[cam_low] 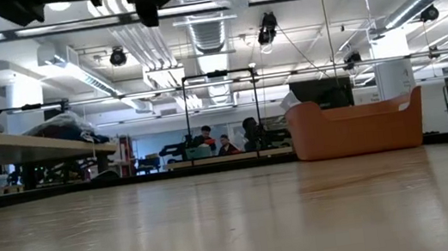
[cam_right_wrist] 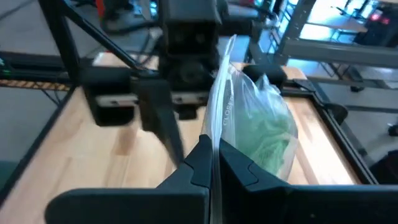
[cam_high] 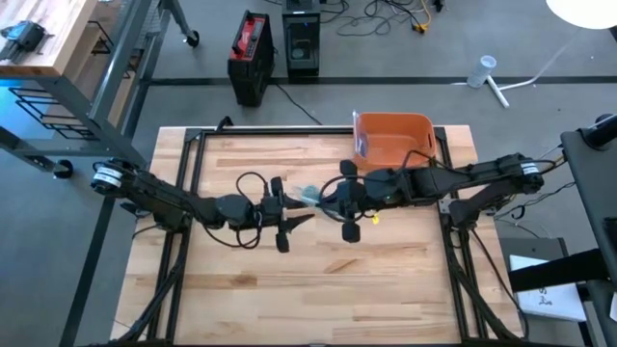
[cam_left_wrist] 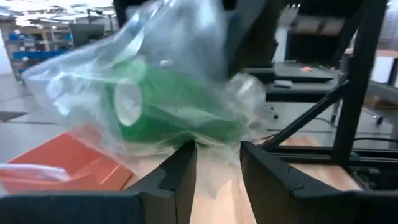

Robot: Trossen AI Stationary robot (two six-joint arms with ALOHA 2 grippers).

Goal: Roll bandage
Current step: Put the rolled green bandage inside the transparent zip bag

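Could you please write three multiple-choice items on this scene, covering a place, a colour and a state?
1. Where is the orange bin?
A. at the table's far edge
B. on the floor
C. at the near left corner

2. What colour is the bandage roll in the plastic bag?
A. white
B. green
C. blue

3. How is the right gripper?
A. wide open and empty
B. out of view
C. shut on the plastic bag

Answers: 1 A, the high view shows it there. 2 B, both wrist views show green. 3 C, its fingers pinch the bag's edge.
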